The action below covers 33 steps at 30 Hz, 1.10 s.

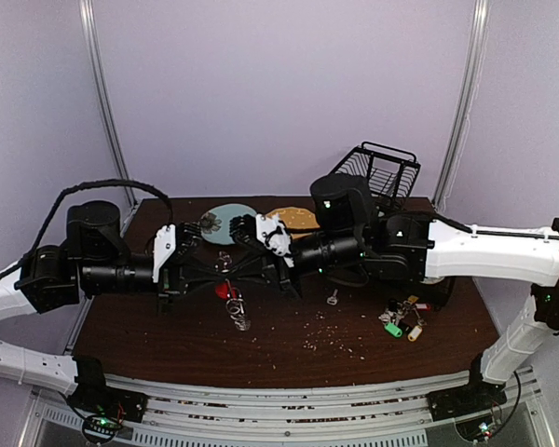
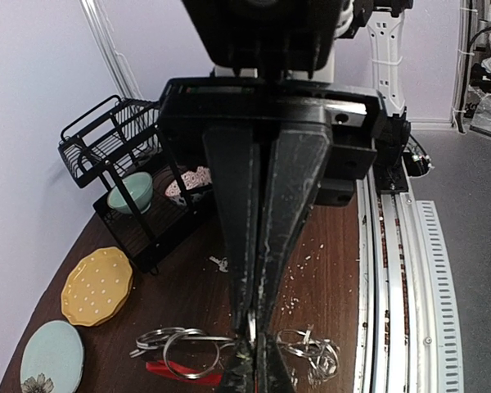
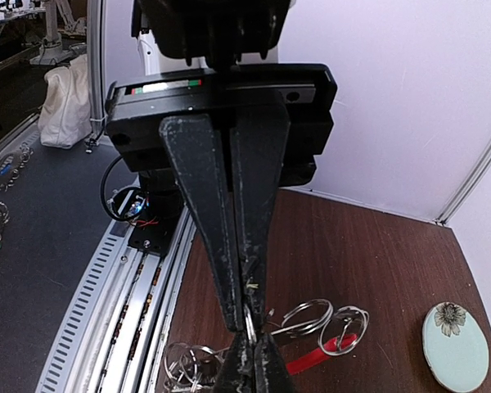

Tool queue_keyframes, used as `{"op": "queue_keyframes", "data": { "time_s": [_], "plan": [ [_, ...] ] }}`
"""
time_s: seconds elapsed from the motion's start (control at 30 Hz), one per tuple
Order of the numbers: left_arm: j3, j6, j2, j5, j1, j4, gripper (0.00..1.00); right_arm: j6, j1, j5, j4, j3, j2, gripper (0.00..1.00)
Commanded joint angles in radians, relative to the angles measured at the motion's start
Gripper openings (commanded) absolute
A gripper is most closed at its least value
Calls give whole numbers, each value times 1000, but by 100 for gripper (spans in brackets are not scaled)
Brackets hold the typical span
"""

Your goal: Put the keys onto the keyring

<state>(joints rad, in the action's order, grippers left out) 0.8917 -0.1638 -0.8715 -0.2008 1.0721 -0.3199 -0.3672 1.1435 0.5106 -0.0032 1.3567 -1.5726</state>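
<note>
Left of the black wire rack (image 1: 377, 177), both grippers are meeting tip to tip above the table (image 1: 373, 345). Left gripper (image 2: 254, 364) is pinching the keyring (image 2: 188, 352), jaws fully closed. Right gripper (image 3: 250, 327) is also clamping shut on its wire. A loose key (image 1: 333, 298) is lying between keyring and rack.

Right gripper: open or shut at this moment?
Shut. In the right wrist view the right gripper has its two fingers pressed together along their length, with a thin metal ring pinched at the tips.
</note>
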Motion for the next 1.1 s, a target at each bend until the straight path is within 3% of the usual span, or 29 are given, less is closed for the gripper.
{"op": "queue_keyframes", "data": {
  "time_s": [0.0,0.03,0.07,0.1,0.27,0.63,0.77,0.9,1.07],
  "plan": [
    [32,0,-1,-24,-3,29,0,20,0,46,-10,42,-9,0],
    [17,22,9,-9,-3,38,6,38,-2,47,4,36,-2,0],
    [-3,45,25,0,-6,51,21,59,-6,53,28,21,8,0],
    [-26,57,42,-7,-11,65,25,90,-11,66,69,0,23,0],
    [-147,103,87,-53,-16,183,21,247,-16,160,339,-134,74,0],
    [-192,117,64,-139,-15,309,27,333,-5,183,513,-212,73,0],
    [-215,128,45,-182,-15,369,22,351,-5,177,550,-217,64,0],
    [-221,132,37,-187,-17,392,0,368,-3,166,577,-223,59,0],
    [-226,138,29,-171,-15,407,0,408,13,109,635,-244,57,0]
  ]
}}
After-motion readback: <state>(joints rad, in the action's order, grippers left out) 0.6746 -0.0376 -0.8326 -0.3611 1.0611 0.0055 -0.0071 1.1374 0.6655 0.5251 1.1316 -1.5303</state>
